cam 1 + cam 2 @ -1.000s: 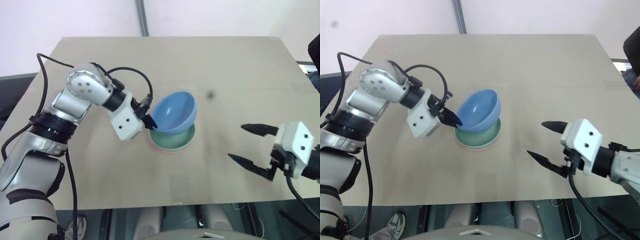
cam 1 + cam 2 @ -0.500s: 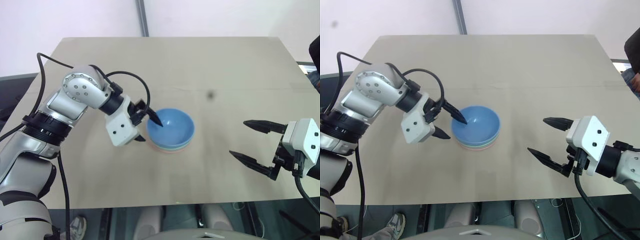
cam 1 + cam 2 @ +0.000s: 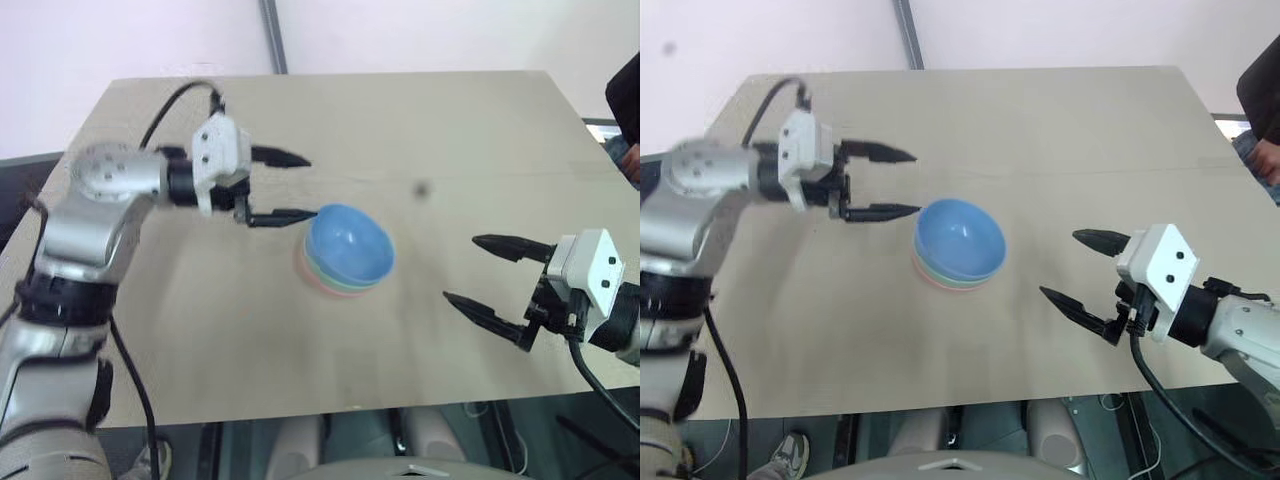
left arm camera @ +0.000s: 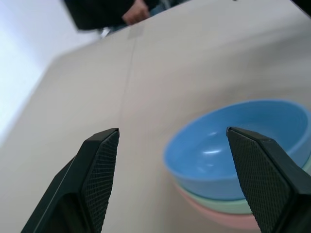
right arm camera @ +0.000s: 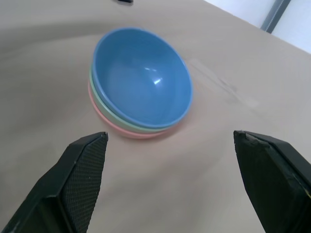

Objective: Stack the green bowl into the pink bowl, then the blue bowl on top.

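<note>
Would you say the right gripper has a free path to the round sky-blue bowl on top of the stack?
Probably yes: the right gripper is open, and only bare table lies between it and the blue bowl. The left gripper hovers at the far side.

Bare lab-like room: plain tan table, blank white wall.

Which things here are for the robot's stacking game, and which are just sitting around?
For the job:
- blue bowl, on top
- green bowl, in the middle
- pink bowl, at the bottom

Just around:
- table under the bowls
- a person's hand at the table's right edge
</note>
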`<state>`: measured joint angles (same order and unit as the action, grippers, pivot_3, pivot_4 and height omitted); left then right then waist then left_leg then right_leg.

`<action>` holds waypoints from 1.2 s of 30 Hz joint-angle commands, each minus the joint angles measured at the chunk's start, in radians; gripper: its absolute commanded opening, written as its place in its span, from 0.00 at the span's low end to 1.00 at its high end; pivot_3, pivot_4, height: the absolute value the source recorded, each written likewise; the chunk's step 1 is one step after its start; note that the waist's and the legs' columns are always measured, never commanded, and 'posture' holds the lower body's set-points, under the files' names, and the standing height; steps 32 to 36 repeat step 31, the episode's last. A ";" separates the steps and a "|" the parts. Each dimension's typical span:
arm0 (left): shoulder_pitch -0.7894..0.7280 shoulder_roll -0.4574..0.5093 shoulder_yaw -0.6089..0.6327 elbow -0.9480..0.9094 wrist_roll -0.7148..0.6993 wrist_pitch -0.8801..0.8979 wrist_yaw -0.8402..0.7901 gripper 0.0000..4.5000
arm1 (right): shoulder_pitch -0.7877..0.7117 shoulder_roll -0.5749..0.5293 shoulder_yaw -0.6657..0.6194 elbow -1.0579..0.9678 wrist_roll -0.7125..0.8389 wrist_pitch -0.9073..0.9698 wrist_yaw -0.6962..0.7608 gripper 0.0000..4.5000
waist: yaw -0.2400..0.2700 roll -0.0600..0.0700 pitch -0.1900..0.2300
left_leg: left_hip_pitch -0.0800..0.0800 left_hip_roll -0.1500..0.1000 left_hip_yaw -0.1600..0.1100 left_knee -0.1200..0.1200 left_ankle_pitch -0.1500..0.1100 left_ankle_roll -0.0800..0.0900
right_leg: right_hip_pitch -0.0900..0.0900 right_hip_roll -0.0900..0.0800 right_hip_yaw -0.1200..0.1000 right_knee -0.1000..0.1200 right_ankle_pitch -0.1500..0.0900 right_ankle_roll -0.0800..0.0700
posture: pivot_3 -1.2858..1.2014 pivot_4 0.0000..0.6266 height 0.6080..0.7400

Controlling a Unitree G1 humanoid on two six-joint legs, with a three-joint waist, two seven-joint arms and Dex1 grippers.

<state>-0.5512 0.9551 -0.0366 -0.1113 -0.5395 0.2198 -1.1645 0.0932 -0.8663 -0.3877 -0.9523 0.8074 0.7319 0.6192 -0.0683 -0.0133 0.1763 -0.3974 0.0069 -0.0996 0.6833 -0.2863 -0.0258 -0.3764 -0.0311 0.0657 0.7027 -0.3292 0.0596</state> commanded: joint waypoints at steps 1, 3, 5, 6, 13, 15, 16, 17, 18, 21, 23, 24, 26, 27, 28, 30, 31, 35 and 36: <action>0.238 0.066 0.195 -0.214 -0.097 0.143 0.048 0.83 | -0.015 -0.001 0.034 0.017 0.004 -0.018 0.008 1.00 | -0.001 -0.001 0.000 | 0.000 0.001 0.000 0.000 0.000 0.000 | 0.000 0.000 0.000 0.000 0.000 0.000 | 0.52 0.24 1.00; 0.351 0.062 0.276 -0.285 -0.122 0.189 0.086 0.83 | -0.024 -0.008 0.051 0.035 -0.004 -0.026 0.023 1.00 | 0.011 -0.001 0.001 | 0.000 0.001 0.000 0.000 0.000 0.000 | -0.001 -0.001 0.000 0.000 0.000 0.000 | 0.52 0.24 1.00; 0.422 0.067 0.341 -0.331 -0.162 0.243 0.092 0.83 | -0.031 -0.011 0.056 0.050 -0.008 -0.031 0.034 1.00 | 0.030 -0.001 0.001 | 0.000 0.001 -0.001 0.000 0.000 0.000 | 0.000 -0.002 -0.001 0.000 0.000 0.000 | 0.52 0.24 1.00; 0.462 0.068 0.383 -0.350 -0.175 0.269 0.099 0.83 | -0.031 -0.016 0.056 0.055 -0.010 -0.033 0.044 1.00 | 0.035 -0.001 0.001 | 0.001 0.000 -0.001 0.000 0.000 0.000 | 0.001 -0.002 -0.002 0.000 0.000 0.000 | 0.52 0.24 1.00; 0.699 0.037 0.586 -0.434 -0.194 0.317 0.092 0.83 | -0.011 -0.028 0.039 0.083 -0.022 -0.051 0.086 1.00 | 0.038 -0.001 0.001 | 0.001 0.000 0.001 -0.001 0.000 0.000 | 0.001 -0.002 -0.002 0.000 0.000 0.000 | 0.52 0.24 1.00; 0.730 0.018 0.608 -0.447 -0.189 0.310 0.097 0.83 | -0.006 -0.029 0.033 0.089 -0.024 -0.054 0.090 1.00 | 0.038 -0.001 0.001 | 0.001 0.000 0.002 -0.001 0.000 0.000 | 0.002 -0.002 -0.002 0.000 0.000 0.000 | 0.52 0.24 1.00; 0.745 0.008 0.617 -0.450 -0.189 0.311 0.100 0.83 | -0.004 -0.031 0.031 0.091 -0.027 -0.056 0.094 1.00 | 0.038 -0.001 0.001 | 0.002 0.000 0.002 -0.001 0.000 0.000 | 0.002 -0.002 -0.002 -0.001 0.000 0.000 | 0.52 0.24 1.00; 0.757 -0.009 0.623 -0.449 -0.175 0.290 0.101 0.83 | -0.002 -0.032 0.027 0.094 -0.028 -0.058 0.095 1.00 | 0.037 -0.001 0.001 | 0.001 0.000 0.002 -0.001 0.000 0.000 | 0.002 -0.002 -0.002 -0.001 0.000 0.000 | 0.52 0.24 1.00; 0.769 -0.021 0.626 -0.448 -0.166 0.275 0.098 0.83 | 0.000 -0.033 0.023 0.097 -0.029 -0.058 0.098 1.00 | 0.037 -0.001 0.001 | 0.002 0.000 0.002 -0.001 0.000 0.000 | 0.002 -0.002 -0.001 -0.001 0.000 0.000 | 0.52 0.24 1.00; 0.783 -0.049 0.632 -0.438 -0.161 0.257 0.107 0.83 | 0.008 -0.039 0.011 0.104 -0.036 -0.062 0.111 1.00 | 0.038 -0.001 0.001 | 0.001 0.000 0.003 -0.001 0.000 0.000 | 0.002 -0.002 -0.001 -0.001 0.000 0.000 | 0.52 0.24 1.00; 0.790 -0.069 0.635 -0.428 -0.155 0.235 0.107 0.83 | 0.009 -0.042 0.004 0.107 -0.038 -0.063 0.114 1.00 | 0.037 -0.001 0.001 | 0.001 0.000 0.004 -0.001 0.000 0.000 | 0.002 -0.002 -0.002 -0.001 0.000 0.000 | 0.52 0.24 1.00; 0.789 -0.084 0.638 -0.420 -0.159 0.224 0.108 0.83 | 0.010 -0.043 -0.001 0.109 -0.038 -0.062 0.115 1.00 | 0.037 -0.001 0.001 | 0.001 0.000 0.004 -0.001 0.000 0.000 | 0.002 -0.002 -0.002 -0.001 0.000 0.000 | 0.52 0.24 1.00; 0.786 -0.104 0.638 -0.409 -0.161 0.203 0.106 0.83 | 0.017 -0.046 -0.013 0.111 -0.042 -0.063 0.123 1.00 | 0.037 -0.001 0.001 | 0.001 0.000 0.004 -0.001 0.000 0.000 | 0.002 -0.002 -0.001 -0.002 0.000 0.000 | 0.52 0.24 1.00; 0.787 -0.109 0.637 -0.407 -0.161 0.199 0.105 0.83 | 0.020 -0.047 -0.019 0.111 -0.042 -0.061 0.126 1.00 | 0.038 -0.001 0.000 | 0.001 0.000 0.004 -0.001 0.000 0.000 | 0.002 -0.002 -0.001 -0.002 0.000 0.000 | 0.52 0.24 1.00; 0.788 -0.112 0.634 -0.406 -0.159 0.194 0.104 0.83 | 0.023 -0.048 -0.024 0.110 -0.042 -0.060 0.128 1.00 | 0.038 -0.001 0.000 | 0.001 0.000 0.004 -0.001 0.000 0.000 | 0.002 -0.002 -0.002 -0.002 0.000 0.000 | 0.52 0.24 1.00; 0.797 -0.111 0.627 -0.408 -0.163 0.199 0.098 0.83 | 0.032 -0.048 -0.035 0.103 -0.038 -0.056 0.127 1.00 | 0.038 -0.001 0.000 | 0.001 0.000 0.004 -0.001 0.000 0.000 | 0.002 -0.002 -0.002 -0.002 0.000 0.000 | 0.52 0.24 1.00; 0.803 -0.107 0.623 -0.409 -0.158 0.198 0.094 0.83 | 0.037 -0.049 -0.039 0.100 -0.036 -0.055 0.126 1.00 | 0.038 -0.001 0.000 | 0.001 0.000 0.004 -0.001 0.000 0.000 | 0.002 -0.002 -0.002 -0.003 0.000 0.000 | 0.52 0.24 1.00; 0.803 -0.107 0.623 -0.409 -0.158 0.198 0.094 0.83 | 0.037 -0.049 -0.039 0.100 -0.036 -0.055 0.126 1.00 | 0.038 -0.001 0.000 | 0.001 0.000 0.004 -0.001 0.000 0.000 | 0.002 -0.002 -0.002 -0.003 0.000 0.000 | 0.52 0.24 1.00; 0.803 -0.107 0.623 -0.409 -0.158 0.198 0.094 0.83 | 0.037 -0.049 -0.039 0.100 -0.036 -0.055 0.126 1.00 | 0.038 -0.001 0.000 | 0.001 0.000 0.004 -0.001 0.000 0.000 | 0.002 -0.002 -0.002 -0.003 0.000 0.000 | 0.52 0.24 1.00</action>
